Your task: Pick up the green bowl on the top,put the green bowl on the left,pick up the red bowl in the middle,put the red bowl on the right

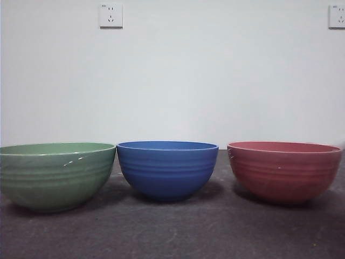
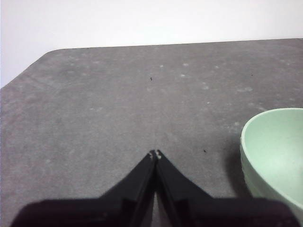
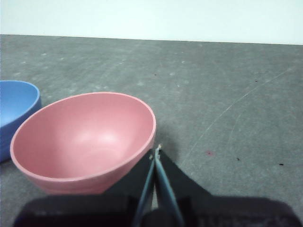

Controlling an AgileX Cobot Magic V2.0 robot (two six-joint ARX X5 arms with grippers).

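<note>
on front view green bowl, blue bowl, red bowl sit apart; wrist views: both jaws closed, empty.

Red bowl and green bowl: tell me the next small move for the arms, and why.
Probably none beyond drawing both arms back to rest. The green bowl stands alone at the left, the blue bowl in the middle and the red bowl at the right, all upright and apart. The left gripper and right gripper are shut, holding nothing, each beside its bowl.
</note>
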